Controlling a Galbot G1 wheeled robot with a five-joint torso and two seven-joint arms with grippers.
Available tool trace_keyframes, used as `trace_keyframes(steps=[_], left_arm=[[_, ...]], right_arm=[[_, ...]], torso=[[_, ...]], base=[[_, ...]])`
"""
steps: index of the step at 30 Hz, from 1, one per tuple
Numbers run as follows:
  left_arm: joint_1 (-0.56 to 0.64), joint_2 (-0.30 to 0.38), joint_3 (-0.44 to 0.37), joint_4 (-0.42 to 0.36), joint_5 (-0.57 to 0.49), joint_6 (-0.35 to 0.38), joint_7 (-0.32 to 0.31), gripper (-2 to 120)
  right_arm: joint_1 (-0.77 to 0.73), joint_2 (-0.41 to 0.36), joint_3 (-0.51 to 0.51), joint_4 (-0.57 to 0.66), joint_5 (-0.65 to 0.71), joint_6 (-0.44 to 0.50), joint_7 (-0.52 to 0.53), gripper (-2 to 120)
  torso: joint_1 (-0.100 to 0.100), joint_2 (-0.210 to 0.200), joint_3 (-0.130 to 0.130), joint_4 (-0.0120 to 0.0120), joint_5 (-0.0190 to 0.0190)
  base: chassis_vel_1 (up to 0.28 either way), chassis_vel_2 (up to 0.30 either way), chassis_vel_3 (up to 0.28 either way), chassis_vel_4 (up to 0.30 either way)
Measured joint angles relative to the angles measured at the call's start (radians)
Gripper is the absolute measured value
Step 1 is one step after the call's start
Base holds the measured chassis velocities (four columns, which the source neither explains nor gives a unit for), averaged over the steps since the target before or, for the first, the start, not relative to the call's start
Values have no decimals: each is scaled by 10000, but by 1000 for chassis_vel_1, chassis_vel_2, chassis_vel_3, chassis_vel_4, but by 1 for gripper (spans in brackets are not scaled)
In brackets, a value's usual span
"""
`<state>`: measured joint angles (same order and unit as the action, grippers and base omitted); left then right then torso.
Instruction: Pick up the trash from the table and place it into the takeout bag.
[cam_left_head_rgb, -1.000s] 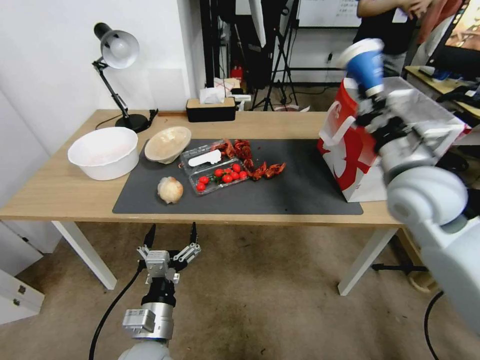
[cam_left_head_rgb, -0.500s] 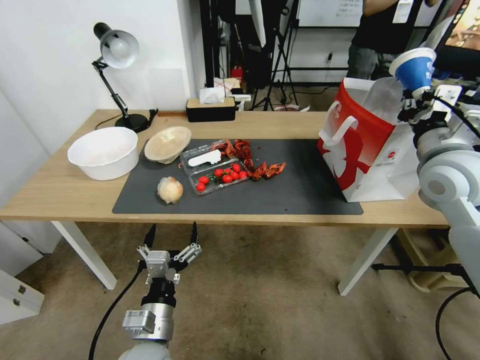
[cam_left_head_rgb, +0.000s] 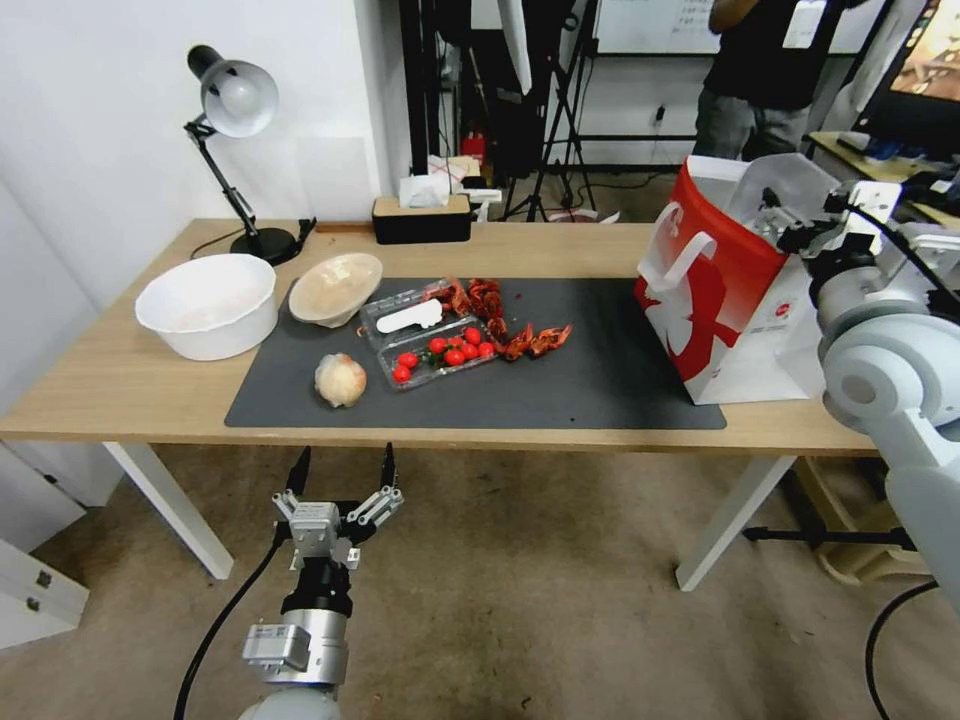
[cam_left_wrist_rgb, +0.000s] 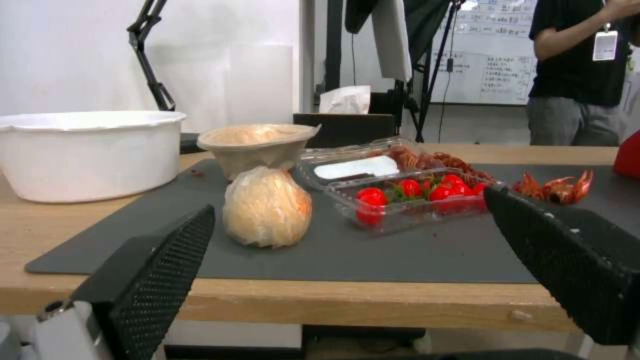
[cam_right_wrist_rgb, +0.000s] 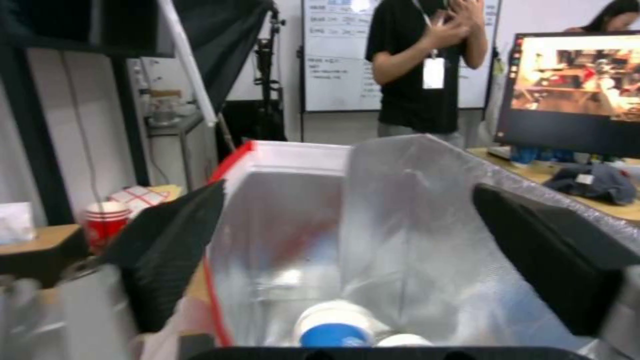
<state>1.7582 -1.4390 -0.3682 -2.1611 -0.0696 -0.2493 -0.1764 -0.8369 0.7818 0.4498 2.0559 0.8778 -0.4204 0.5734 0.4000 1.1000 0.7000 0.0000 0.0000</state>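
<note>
- Silvery lining filled your right wrist view: your right hand (cam_right_wrist_rgb: 347, 260) hung over the mouth of the takeout bag (cam_left_head_rgb: 715, 300) with its fingers spread wide and nothing between them.
- Down on the bag's floor lay the blue-and-white paper cup (cam_right_wrist_rgb: 333, 327), so I judge that drop done and the release step at its end.
- Your left hand (cam_left_head_rgb: 340, 475) sat parked below the tabletop (cam_left_head_rgb: 120, 385) edge, fingers apart and empty, facing the pale wrinkly ball (cam_left_wrist_rgb: 267, 207).
- Trash that I judge left to clear: that ball near the front edge of the dark grey mat (cam_left_head_rgb: 600, 385), and the beige shallow bowl (cam_left_head_rgb: 335, 288) just behind it.
- By my judgement, your next move called for lifting the right hand clear of the bag's rim without snagging the white handle (cam_left_head_rgb: 680, 260), then picking one of those two pieces.
</note>
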Motion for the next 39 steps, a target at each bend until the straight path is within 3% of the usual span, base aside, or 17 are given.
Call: trace_keyframes(steps=[9,17,28,33,39], left_arm=[[-38,-10,-1,72,-18,-4,-11,100],[-174,2,-50,133,-131,-9,-18,100],[-272,77,-97,253,-332,-21,-16,100],[-338,131,-97,305,-518,-22,-18,100],[-378,115,-72,430,-564,-36,-13,100]], right_arm=[[-429,194,48,738,-378,472,-374,100],[-1856,404,158,1817,-592,1135,-995,100],[-5199,1858,-134,2154,-2877,3783,-2058,100],[-6762,2608,-270,1476,-4336,5590,-2810,100],[-7656,3005,-408,610,-5191,6909,-3109,100]], torso=[[0,0,0,1,0],[0,0,0,1,-1],[-1,1,-2,1,-2],[-1,1,-2,1,0],[-1,1,-2,0,-1]], base=[[0,0,0,0],[0,0,0,0],[0,0,0,0],[0,0,0,0],[0,0,0,0]])
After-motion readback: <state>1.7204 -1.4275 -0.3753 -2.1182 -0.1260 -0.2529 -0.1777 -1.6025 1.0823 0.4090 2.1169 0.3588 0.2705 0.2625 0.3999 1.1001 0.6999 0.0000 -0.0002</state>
